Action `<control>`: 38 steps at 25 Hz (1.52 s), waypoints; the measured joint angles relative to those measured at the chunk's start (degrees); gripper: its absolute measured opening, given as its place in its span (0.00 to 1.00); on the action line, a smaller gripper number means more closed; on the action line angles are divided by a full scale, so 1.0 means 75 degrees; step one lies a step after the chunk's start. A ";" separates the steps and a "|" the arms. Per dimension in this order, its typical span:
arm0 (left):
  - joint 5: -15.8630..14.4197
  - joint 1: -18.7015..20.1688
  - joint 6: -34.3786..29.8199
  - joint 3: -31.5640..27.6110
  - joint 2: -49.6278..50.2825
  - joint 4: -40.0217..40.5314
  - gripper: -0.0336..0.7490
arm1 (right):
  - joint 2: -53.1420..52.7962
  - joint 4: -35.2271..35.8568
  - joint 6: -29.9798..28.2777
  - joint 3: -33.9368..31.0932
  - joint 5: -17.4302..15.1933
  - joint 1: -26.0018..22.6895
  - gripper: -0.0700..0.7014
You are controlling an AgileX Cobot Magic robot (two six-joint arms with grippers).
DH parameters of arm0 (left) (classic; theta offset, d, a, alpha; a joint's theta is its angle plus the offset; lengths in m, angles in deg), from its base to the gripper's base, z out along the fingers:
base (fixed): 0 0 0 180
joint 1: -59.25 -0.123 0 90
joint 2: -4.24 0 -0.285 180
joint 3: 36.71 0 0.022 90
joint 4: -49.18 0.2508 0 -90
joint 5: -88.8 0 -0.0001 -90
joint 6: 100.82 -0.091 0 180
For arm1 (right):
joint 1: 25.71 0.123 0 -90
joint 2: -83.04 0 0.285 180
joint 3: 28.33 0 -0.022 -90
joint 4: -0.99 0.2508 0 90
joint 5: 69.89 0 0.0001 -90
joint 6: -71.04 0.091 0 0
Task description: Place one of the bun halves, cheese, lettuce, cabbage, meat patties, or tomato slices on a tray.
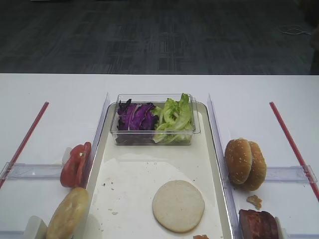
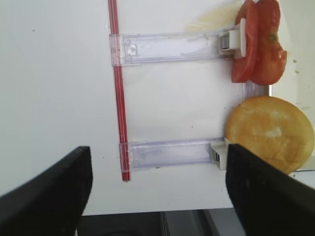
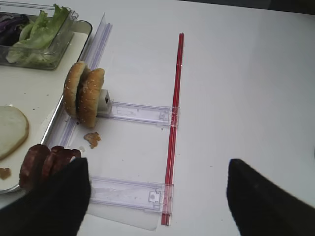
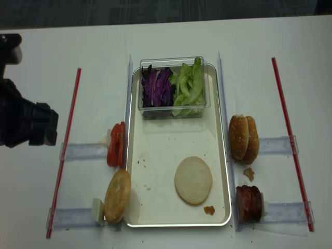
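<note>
On tray (image 1: 124, 179), pale round flat bun slice (image 1: 178, 205), both end effectors (image 2: 157, 196) (image 3: 157, 201) agape, empty.

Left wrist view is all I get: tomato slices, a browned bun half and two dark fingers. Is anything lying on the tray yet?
Observer: Yes. One thin bun slice lies flat on the tray, toward its near end.
Operator: Is that all that is on it?
Observer: No. A clear tub sits at the tray's far end, holding purple cabbage on the left and lettuce on the right.
</note>
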 joint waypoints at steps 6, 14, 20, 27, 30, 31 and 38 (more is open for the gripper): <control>-0.0017 0.0000 0.0000 -0.0205 -0.0490 0.0000 0.71 | 0.0000 0.0000 0.0000 0.0000 0.0000 0.0000 0.84; -0.0066 -0.0005 0.0000 -0.0365 -0.1412 0.0000 0.71 | 0.0000 0.0000 0.0000 0.0000 0.0000 0.0000 0.84; -0.0138 -0.0005 0.0000 -0.0365 -0.2120 0.0000 0.71 | 0.0000 0.0000 0.0000 0.0000 0.0000 0.0000 0.84; -0.0186 -0.0005 0.0000 -0.0365 -0.2806 0.0000 0.71 | 0.0000 0.0000 0.0000 0.0000 0.0000 0.0000 0.84; -0.0199 -0.0005 0.0000 -0.0365 -0.3041 0.0000 0.71 | 0.0000 0.0000 0.0000 0.0000 0.0000 0.0000 0.84; -0.0199 -0.0005 0.0000 -0.0365 -0.3124 0.0000 0.71 | 0.0000 0.0000 0.0000 0.0000 0.0000 0.0000 0.84; -0.0211 -0.0005 0.0099 -0.0791 -0.3747 0.0000 0.71 | 0.0000 0.0000 0.0000 0.0000 0.0000 0.0000 0.84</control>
